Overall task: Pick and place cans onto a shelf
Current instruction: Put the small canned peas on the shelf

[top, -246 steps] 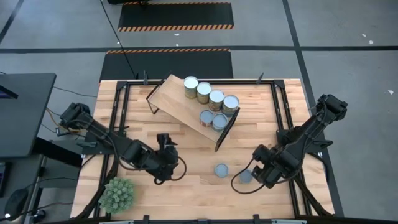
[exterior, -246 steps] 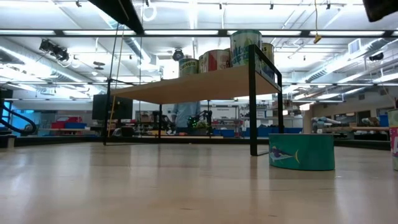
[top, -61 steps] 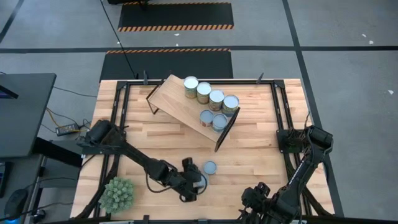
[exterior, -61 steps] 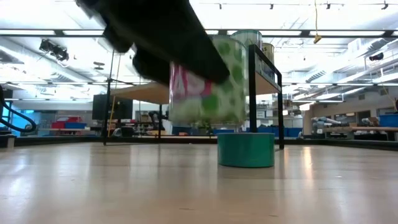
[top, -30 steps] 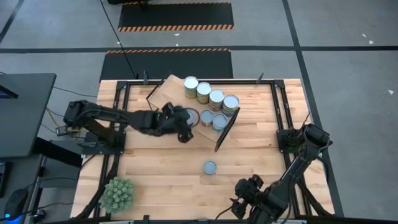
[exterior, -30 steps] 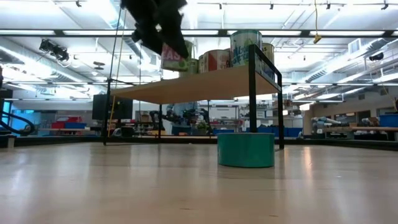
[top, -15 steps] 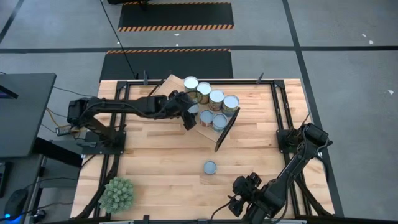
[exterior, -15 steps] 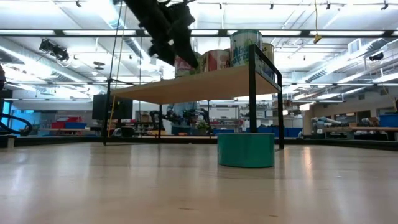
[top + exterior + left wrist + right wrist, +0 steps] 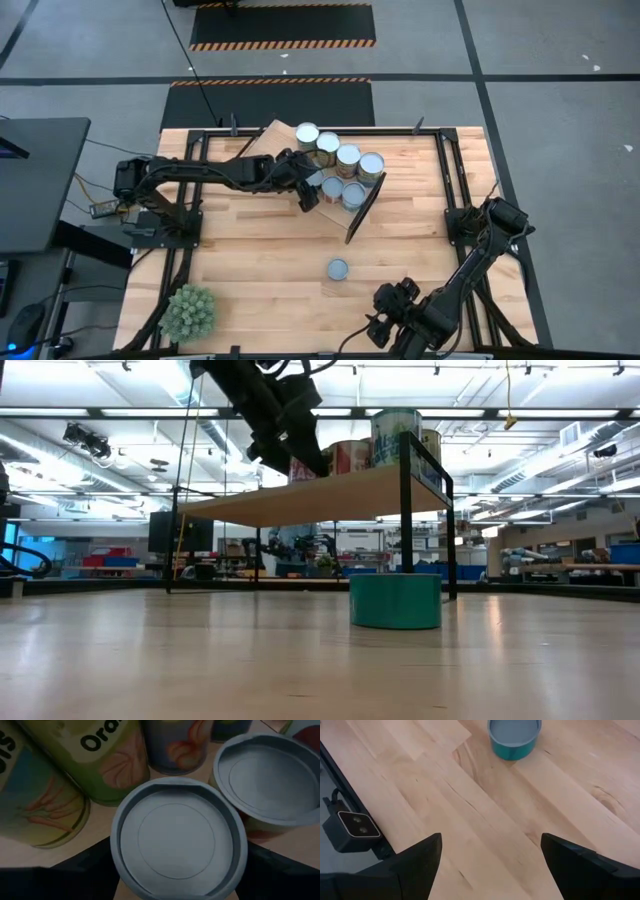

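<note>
My left gripper (image 9: 311, 187) reaches over the slanted light-wood shelf (image 9: 278, 158) from the table's left. Its fingers stand around a grey-topped can (image 9: 177, 847), next to several cans (image 9: 347, 157) that stand upright on the board. The same can shows red-labelled under the gripper in the low view (image 9: 298, 466). One short teal can (image 9: 338, 268) stands on its base on the tabletop. My right gripper (image 9: 490, 865) hangs open at the table's near edge (image 9: 388, 318), with nothing between its fingers. My left gripper has the can's round side wall (image 9: 116, 865) between its two fingers, one on each of two opposite sides, just under the rim. The fingers slant down from the table's left. The can is upright with its bottom at the shelf board, close beside two other cans.
A spiky green plant ball (image 9: 189, 312) sits at the near left corner. Black frame rails (image 9: 187, 190) run along the table's left and right sides. Bare tabletop lies between the shelf and the near edge, around the teal can.
My left gripper has carried the can from the tabletop up onto the shelf, to beside the other cans. The can has stayed upright.
</note>
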